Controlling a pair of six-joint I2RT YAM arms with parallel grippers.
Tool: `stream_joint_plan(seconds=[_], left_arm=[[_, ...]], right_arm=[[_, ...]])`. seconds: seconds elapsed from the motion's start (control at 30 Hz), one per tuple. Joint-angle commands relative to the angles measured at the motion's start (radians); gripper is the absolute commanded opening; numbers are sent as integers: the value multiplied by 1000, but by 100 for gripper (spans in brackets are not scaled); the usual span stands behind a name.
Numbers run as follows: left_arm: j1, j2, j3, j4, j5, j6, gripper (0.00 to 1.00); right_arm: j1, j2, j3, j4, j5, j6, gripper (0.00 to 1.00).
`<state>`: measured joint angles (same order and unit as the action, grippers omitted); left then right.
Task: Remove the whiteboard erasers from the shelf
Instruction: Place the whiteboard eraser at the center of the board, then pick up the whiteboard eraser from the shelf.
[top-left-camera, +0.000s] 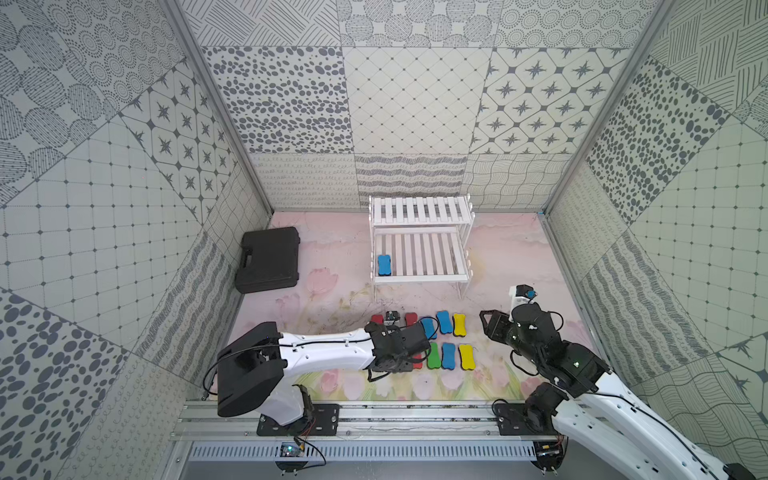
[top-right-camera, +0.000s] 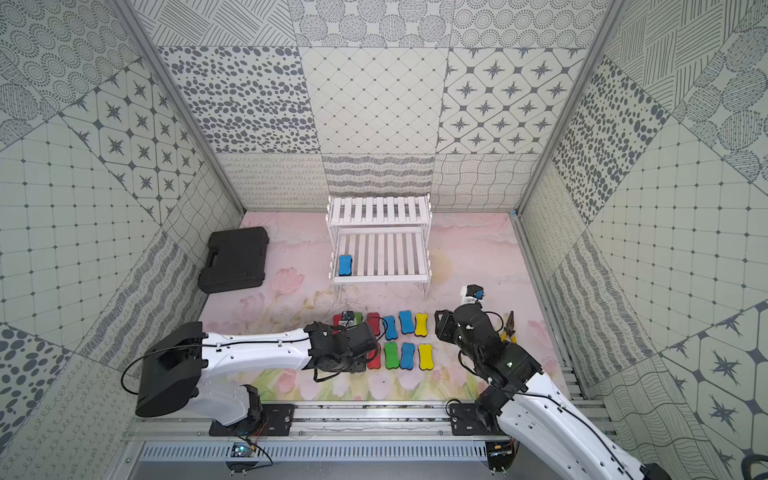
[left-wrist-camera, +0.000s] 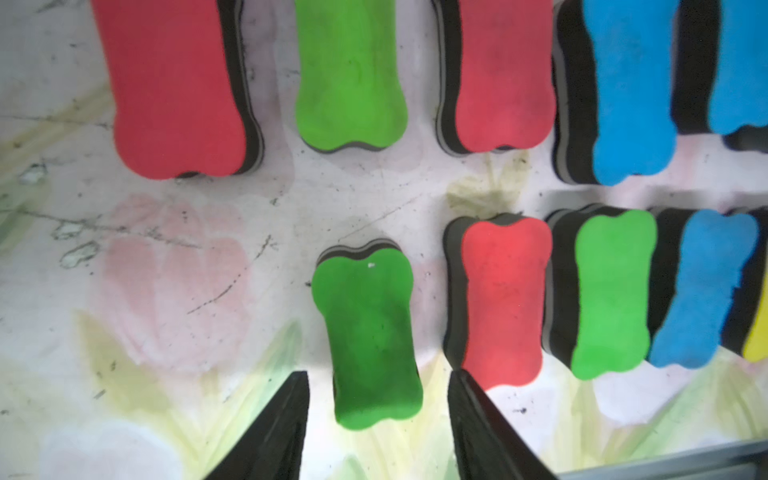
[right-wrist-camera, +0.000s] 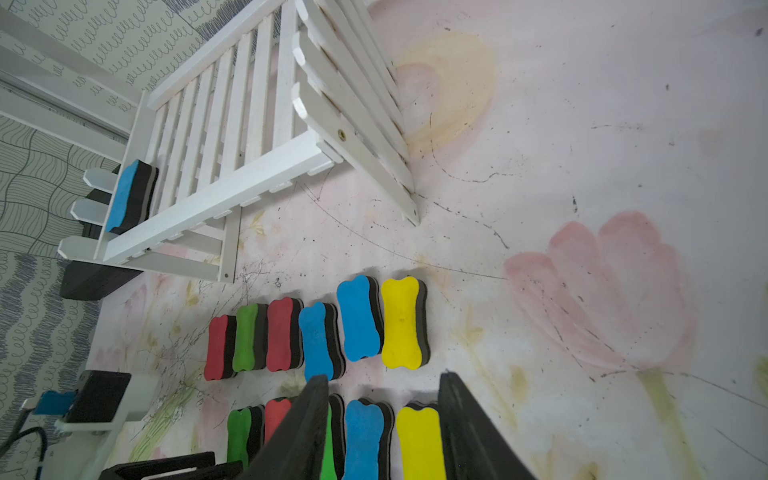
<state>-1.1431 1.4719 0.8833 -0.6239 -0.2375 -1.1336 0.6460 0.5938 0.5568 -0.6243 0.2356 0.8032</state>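
Note:
The white two-tier shelf (top-left-camera: 419, 245) stands at the back of the mat. One blue whiteboard eraser (top-left-camera: 384, 265) (right-wrist-camera: 124, 195) lies at the left end of its lower tier. Several red, green, blue and yellow erasers (top-left-camera: 444, 322) lie in two rows on the mat in front of the shelf. My left gripper (left-wrist-camera: 379, 374) is open over the rows' left end. A green eraser (left-wrist-camera: 370, 332) lies flat on the mat between its fingers, with a gap on each side. My right gripper (right-wrist-camera: 382, 399) (top-left-camera: 492, 326) hovers open and holds nothing, right of the rows.
A black plastic case (top-left-camera: 269, 259) lies at the back left against the wall. Yellow-handled pliers (top-right-camera: 508, 328) lie on the mat behind the right arm. Patterned walls close in three sides and a metal rail (top-left-camera: 415, 415) runs along the front.

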Motion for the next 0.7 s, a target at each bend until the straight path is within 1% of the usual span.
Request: stream_joint_plan(seconds=[0.0, 0.1, 0.2, 0.37, 0.47, 0.57, 0.67], left_arm=[[-12, -100, 19, -165, -58, 0, 63], [17, -153, 82, -200, -97, 89, 67], [103, -165, 174, -220, -88, 205, 70], [255, -116, 321, -190, -73, 383, 73], [311, -67, 387, -135, -68, 455, 73], [333, -9, 441, -88, -70, 508, 73], [343, 37, 487, -43, -107, 560, 72]], right_arm=[[-5, -14, -11, 36, -7, -5, 47], [-4, -14, -11, 37, -9, -4, 47], [-5, -14, -11, 37, -10, -4, 47], [-6, -9, -11, 37, -4, -4, 47], [-6, 1, -9, 37, -2, -5, 47], [-6, 7, -5, 37, 1, -8, 47], [-7, 13, -2, 37, 2, -11, 47]])
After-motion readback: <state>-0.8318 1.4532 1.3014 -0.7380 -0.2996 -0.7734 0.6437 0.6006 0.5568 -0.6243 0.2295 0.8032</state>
